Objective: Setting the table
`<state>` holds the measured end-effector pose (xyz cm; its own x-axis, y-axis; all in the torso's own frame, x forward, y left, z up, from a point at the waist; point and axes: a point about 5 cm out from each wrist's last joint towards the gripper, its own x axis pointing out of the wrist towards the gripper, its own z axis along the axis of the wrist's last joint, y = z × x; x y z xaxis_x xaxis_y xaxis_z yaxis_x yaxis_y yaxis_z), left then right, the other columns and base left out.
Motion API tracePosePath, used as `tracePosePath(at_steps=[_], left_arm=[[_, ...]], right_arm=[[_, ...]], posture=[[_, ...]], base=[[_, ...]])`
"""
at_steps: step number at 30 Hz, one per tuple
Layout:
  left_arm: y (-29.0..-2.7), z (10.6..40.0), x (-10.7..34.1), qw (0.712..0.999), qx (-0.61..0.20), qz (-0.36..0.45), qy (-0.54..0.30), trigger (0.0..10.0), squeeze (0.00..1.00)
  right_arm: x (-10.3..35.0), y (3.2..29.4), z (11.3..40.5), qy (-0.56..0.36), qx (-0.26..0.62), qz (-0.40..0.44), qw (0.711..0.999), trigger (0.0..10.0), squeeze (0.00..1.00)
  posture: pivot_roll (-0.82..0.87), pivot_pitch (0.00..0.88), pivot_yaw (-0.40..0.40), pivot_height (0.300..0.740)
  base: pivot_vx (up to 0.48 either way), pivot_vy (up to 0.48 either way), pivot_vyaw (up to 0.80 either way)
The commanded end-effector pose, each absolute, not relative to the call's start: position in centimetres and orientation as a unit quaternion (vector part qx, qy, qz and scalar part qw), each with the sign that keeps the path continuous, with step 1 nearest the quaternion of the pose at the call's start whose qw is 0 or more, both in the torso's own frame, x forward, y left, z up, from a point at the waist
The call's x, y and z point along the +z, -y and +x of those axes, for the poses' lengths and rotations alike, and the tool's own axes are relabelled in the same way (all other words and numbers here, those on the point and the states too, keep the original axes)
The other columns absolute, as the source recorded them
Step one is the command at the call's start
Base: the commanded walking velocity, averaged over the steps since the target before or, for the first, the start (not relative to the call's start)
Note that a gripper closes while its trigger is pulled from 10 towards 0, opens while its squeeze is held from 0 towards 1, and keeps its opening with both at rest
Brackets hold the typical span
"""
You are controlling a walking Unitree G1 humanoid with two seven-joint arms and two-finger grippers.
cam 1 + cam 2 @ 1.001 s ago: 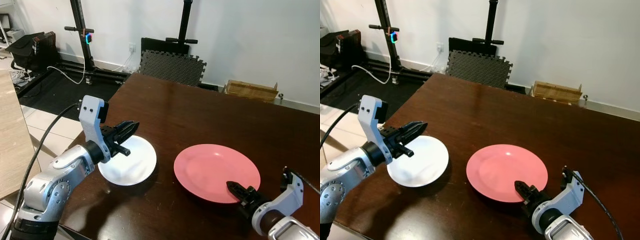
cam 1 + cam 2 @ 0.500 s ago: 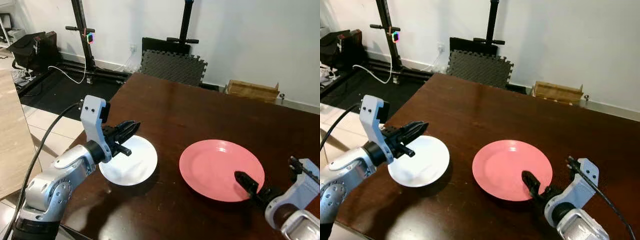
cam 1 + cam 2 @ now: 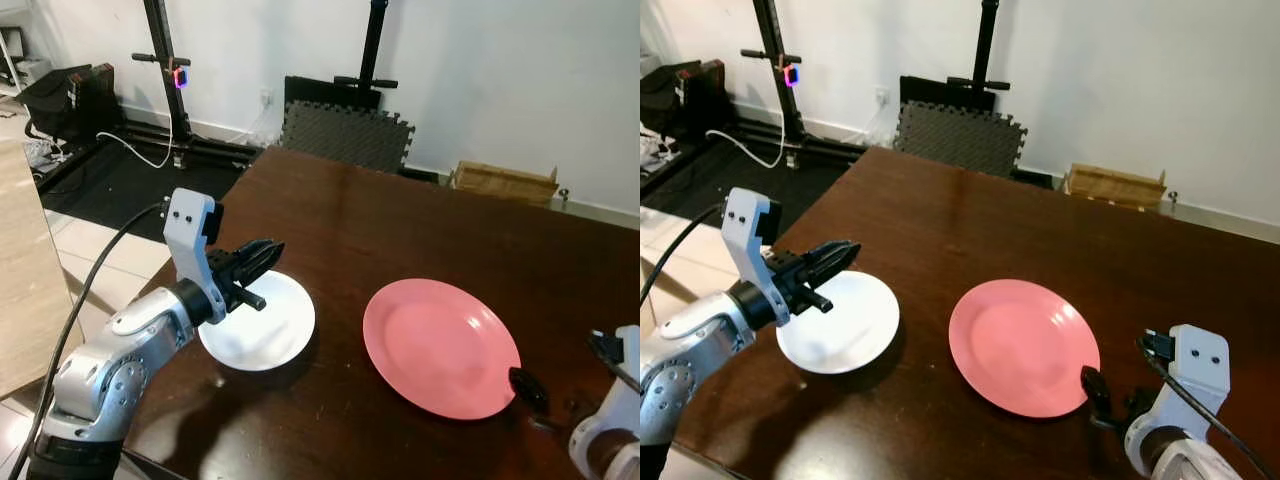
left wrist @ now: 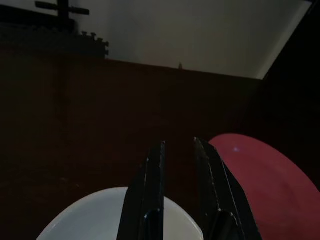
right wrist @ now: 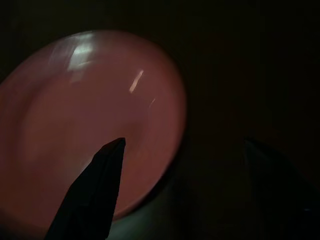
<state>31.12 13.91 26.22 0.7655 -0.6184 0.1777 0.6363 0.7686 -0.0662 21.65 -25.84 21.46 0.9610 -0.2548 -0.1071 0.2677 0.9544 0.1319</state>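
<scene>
A pink plate (image 3: pixel 441 346) lies flat on the dark brown table (image 3: pixel 400 230), toward the near edge on the robot's right half. To the plate's left, well apart from it and close to the table's left near corner, lies a smaller white plate (image 3: pixel 262 322), also flat.

The right gripper (image 5: pixel 182 190) sits just off the pink plate's near right rim, low over the table. In the right wrist view its two black fingers (image 5: pixel 95 192) are spread wide, one over the plate's edge and the other out over bare wood, with nothing between them. From the head views one black fingertip shows right at the plate's rim, overlapping it.

The left gripper (image 3: pixel 262 258) hovers over the far left edge of the white plate, pointing toward the table's far side. Its fingers stand close together with a narrow gap between them and hold nothing, as the left wrist view shows.

Beyond the table, away from the pink plate, a wooden crate (image 3: pixel 503 181) rests on the floor by the white wall. Left of it a stack of grey foam mats (image 3: pixel 345 133) leans on the wall, and further left stand black stands (image 3: pixel 165 70) with cables on a black floor mat.
</scene>
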Motion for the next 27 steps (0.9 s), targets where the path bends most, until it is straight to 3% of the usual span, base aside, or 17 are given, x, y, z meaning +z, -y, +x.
tracePosePath(at_steps=[1, 4, 5, 12, 27], left_arm=[[-14.0, 31.5, 26.0, 0.943, -0.316, -0.071, 0.073, 10.0, 0.0], [-13.9, 31.9, 26.0, 0.948, -0.3, -0.079, 0.075, 10.0, 0.0], [-13.6, 32.1, 26.1, 0.948, -0.296, -0.083, 0.079, 10.0, 0.0], [-13.9, 32.4, 26.5, 0.96, -0.248, -0.081, 0.1, 10.0, 0.0], [-14.9, 32.3, 26.3, 0.97, -0.204, -0.08, 0.104, 10.0, 0.0]], right_arm=[[26.6, 25.9, 21.6, 0.124, -0.157, 0.059, 0.978, 10.0, 0.0], [28.6, 24.7, 22.2, 0.194, -0.142, 0.071, 0.968, 10.0, 0.0], [28.9, 23.4, 23.6, 0.215, -0.122, 0.122, 0.961, 10.0, 0.0], [29.3, 18.6, 27.1, 0.229, -0.039, 0.244, 0.942, 10.0, 0.0], [27.9, 17.5, 29.1, 0.211, -0.041, 0.245, 0.946, 10.0, 0.0]], posture=[[-0.03, 0.119, 0.018, 0.74], [-0.03, 0.114, 0.026, 0.74], [-0.02, 0.105, 0.033, 0.74], [0.03, 0.089, 0.019, 0.74], [0.05, 0.087, -0.001, 0.74]], base=[[0.0, 0.0, 0.0], [0.0, 0.0, 0.0], [0.0, 0.0, 0.0], [0.0, 0.0, 0.0], [0.0, 0.0, 0.0]])
